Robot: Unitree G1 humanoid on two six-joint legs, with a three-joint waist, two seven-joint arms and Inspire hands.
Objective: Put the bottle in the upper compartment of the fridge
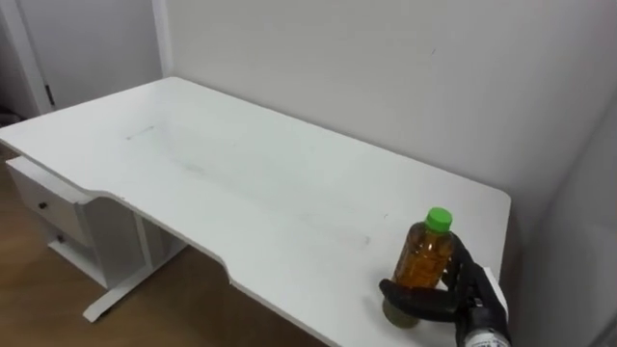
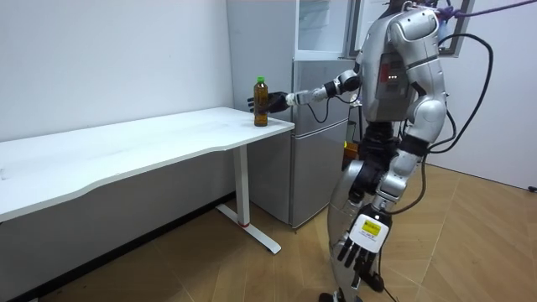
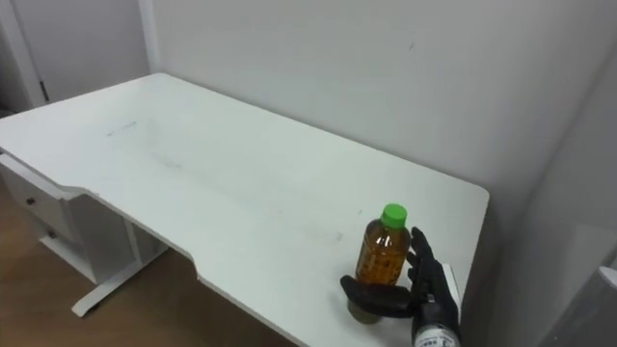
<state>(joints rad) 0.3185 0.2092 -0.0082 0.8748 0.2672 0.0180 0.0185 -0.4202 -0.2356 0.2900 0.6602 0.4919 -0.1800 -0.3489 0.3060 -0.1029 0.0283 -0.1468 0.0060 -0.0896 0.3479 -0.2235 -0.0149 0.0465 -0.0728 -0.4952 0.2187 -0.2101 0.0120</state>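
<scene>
Bottle (image 3: 384,258): amber, green cap, standing upright at lower right of the eye views, near the bench's (image 3: 193,183) right end and front edge.
Right hand (image 3: 424,289): open around the bottle's lower part, thumb curling across the front, fingers rising behind.
Bench: white, stretching toward upper left, wall running along its far edge.
Fridge (image 2: 323,159): standing just beside the bench end in the room view.
Left hand (image 2: 359,256): hanging low, fingers relaxed.
Floor (image 2: 470,252): wood, lying open at lower right.
</scene>
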